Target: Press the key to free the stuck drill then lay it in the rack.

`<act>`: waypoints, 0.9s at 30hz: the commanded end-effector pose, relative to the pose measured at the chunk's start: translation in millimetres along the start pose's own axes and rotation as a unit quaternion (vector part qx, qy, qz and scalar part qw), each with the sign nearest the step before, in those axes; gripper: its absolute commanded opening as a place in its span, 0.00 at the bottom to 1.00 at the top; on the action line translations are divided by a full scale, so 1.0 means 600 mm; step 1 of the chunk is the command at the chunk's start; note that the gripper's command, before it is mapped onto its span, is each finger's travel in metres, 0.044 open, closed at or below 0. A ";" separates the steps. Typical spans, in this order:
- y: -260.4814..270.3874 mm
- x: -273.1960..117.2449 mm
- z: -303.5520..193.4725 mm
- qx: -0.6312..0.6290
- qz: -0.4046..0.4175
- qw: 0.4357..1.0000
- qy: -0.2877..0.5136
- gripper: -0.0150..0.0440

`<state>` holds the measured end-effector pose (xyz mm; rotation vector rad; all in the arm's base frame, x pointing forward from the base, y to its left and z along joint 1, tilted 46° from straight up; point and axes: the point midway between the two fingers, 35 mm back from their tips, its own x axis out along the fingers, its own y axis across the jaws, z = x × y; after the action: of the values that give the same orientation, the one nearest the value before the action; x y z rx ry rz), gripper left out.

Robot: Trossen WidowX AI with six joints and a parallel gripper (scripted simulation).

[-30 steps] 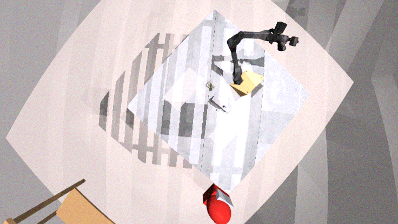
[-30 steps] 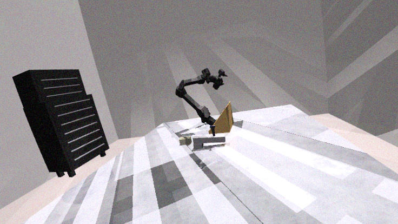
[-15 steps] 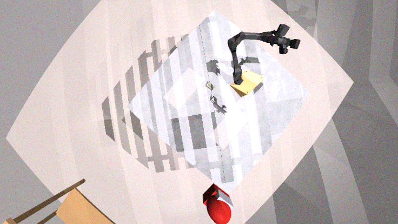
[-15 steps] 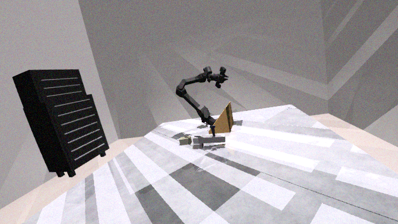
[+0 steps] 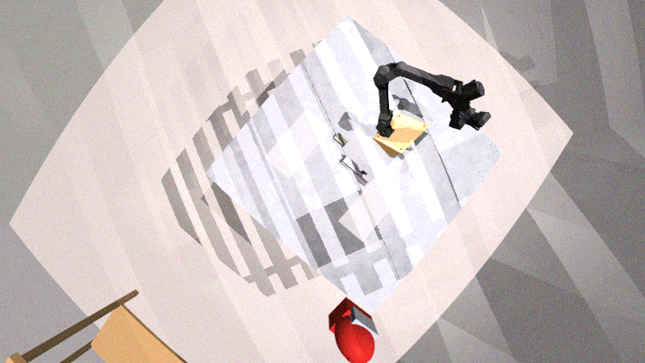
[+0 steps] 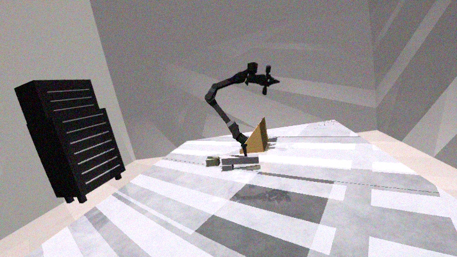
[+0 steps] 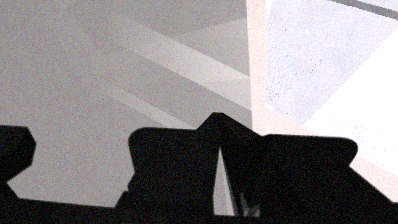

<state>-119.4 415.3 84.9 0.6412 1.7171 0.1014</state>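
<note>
Hovering well above the wooden wedge [image 5: 403, 132] [image 6: 255, 140] — gripper [image 5: 470, 124] [image 6: 277, 81] [image 7: 217, 117] closed, nothing between fingers — small greenish block [image 5: 339, 138] [image 6: 212, 161] near wedge.

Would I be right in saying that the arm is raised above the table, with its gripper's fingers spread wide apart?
Not quite: the fingers are closed together with nothing between them, as the wrist view shows. The arm is indeed raised above the table.
</note>
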 end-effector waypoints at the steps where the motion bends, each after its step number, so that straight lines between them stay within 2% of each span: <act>1: 0.027 0.013 0.120 -0.018 -0.023 0.996 -0.083 0.25; 9: 0.028 -0.005 0.356 -0.049 -0.129 0.967 -0.216 0.25; 15: -0.020 -0.054 0.522 -0.067 -0.255 0.927 -0.267 0.25; 21: -0.102 -0.126 0.658 -0.079 -0.399 0.878 -0.254 0.25; 27: -0.210 -0.216 0.754 -0.088 -0.535 0.824 -0.165 0.25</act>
<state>253.8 174.9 26.6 -0.3331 1.3801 -0.5450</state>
